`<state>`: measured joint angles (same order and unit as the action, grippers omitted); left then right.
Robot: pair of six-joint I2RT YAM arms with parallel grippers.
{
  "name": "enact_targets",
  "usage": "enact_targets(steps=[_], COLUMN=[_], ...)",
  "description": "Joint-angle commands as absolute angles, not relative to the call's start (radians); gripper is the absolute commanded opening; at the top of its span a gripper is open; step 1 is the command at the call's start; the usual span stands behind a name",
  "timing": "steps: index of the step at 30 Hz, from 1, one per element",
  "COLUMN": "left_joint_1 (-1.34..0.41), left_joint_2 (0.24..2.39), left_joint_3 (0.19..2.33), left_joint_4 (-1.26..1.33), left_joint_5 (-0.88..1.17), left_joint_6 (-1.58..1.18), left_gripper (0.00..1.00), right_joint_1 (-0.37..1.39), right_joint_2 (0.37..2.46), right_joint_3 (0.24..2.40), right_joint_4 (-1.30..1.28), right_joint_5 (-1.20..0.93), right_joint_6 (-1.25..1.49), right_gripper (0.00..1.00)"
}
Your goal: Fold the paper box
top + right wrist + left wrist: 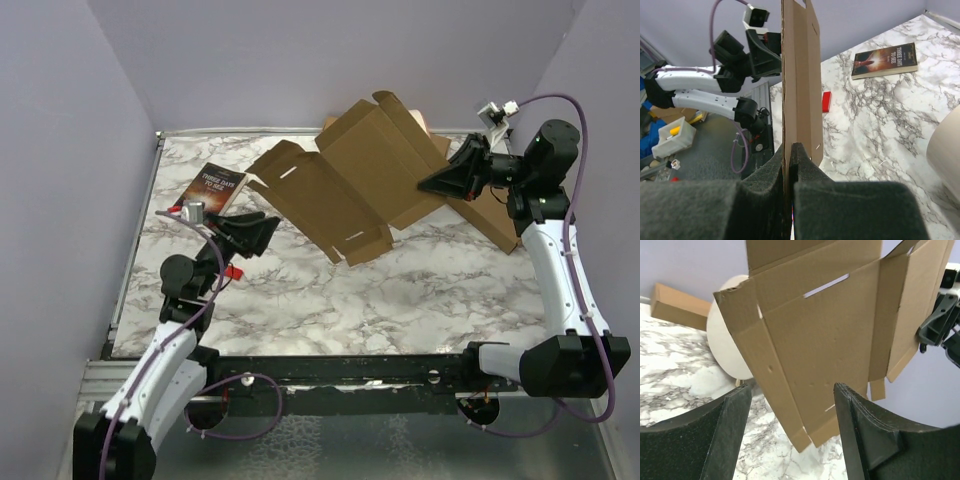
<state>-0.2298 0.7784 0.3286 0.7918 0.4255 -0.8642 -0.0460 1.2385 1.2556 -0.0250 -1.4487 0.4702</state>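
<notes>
The paper box (350, 180) is an unfolded brown die-cut sheet with flaps and slots, held tilted above the back of the table. My right gripper (428, 184) is shut on its right edge; in the right wrist view the sheet (799, 75) stands edge-on, pinched between the pads of that gripper (790, 150). My left gripper (268, 230) stands open just short of the sheet's lower left edge. From the left wrist, the sheet (825, 335) hangs beyond the spread fingers (730, 430), and nothing is held between them.
A book (215, 187) lies at the back left, also in the right wrist view (885, 60). A small red item (233, 271) lies near the left arm. A larger cardboard box (492, 215) sits at the right, and a white rounded object (725, 340) stands behind the sheet.
</notes>
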Motion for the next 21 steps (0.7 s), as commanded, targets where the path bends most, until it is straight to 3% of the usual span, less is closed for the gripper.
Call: enact_targets(steps=[1,6,10,17,21], left_joint_1=[-0.225,-0.226,-0.279,-0.505,-0.581], left_joint_2=[0.566,0.550,0.686,0.948,1.101], left_joint_3=[0.349,0.361,0.362,0.403,0.409], left_joint_4=[0.475,0.602,0.806,0.983,1.135], left_joint_5=[0.284,0.374,0.419,0.319,0.285], left_joint_6=[-0.814,-0.964,-1.076,-0.986,-0.981], left_gripper=[0.70,0.70,0.70,0.72,0.72], right_joint_1=[-0.051,-0.050,-0.033,0.015,0.041], right_joint_2=[1.229,1.234,1.230,1.243,1.250], right_joint_3=[1.287,1.225,1.170,1.160,1.118], right_joint_4=[-0.059,0.012,0.005,-0.244,-0.236], right_joint_5=[-1.405,-1.412,-1.414,-1.303,-1.300], right_joint_6=[0.401,0.446,0.421,0.148,0.134], right_gripper=[0.01,0.01,0.01,0.01,0.01])
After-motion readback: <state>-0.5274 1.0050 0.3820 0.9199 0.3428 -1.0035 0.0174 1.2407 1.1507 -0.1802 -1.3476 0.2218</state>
